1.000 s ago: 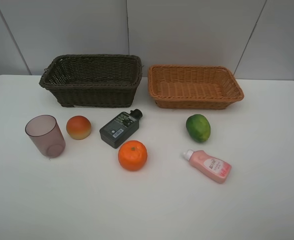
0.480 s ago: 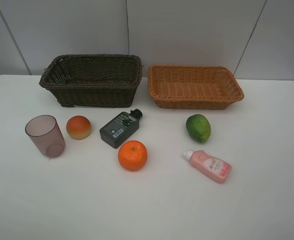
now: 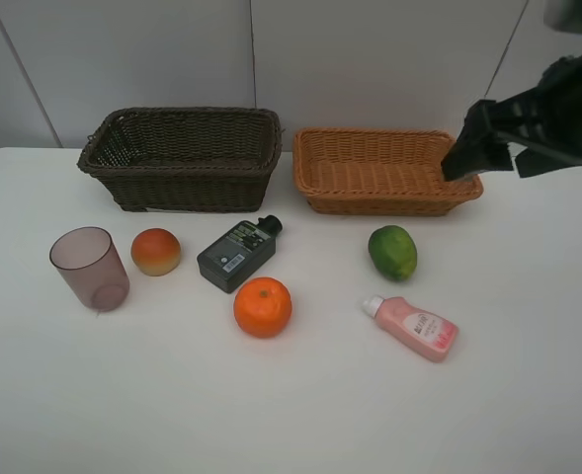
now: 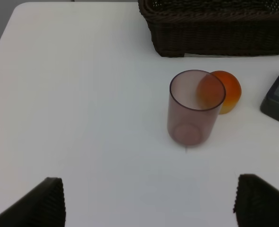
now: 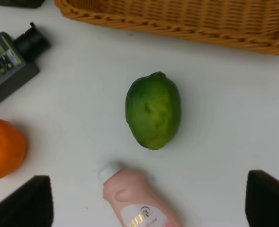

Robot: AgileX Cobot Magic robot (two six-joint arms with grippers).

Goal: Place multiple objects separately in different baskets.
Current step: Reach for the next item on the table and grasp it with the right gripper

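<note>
Near the tabletop's (image 3: pixel 291 415) left edge the mauve cup (image 3: pixel 90 269) stands upright, the peach (image 3: pixel 156 251) just beside it. The left gripper (image 4: pixel 151 203) hangs before them, jaws spread and empty; a careless squeeze could tip the light cup or set the peach rolling. Behind, by the far edge, the dark basket (image 3: pixel 182 183) holds nothing. At the middle the grey bottle (image 3: pixel 237 255) lies flat near the orange (image 3: pixel 263 306), which a nudge would send off. Further right lie the lime (image 3: pixel 392 252) and pink bottle (image 3: pixel 411 328). The right gripper (image 3: pixel 486 156), spread and empty, hovers in front of the tan basket's (image 3: pixel 384 197) right end; coming down, it might clip that rim, or the lime could squirt from its jaws
</note>
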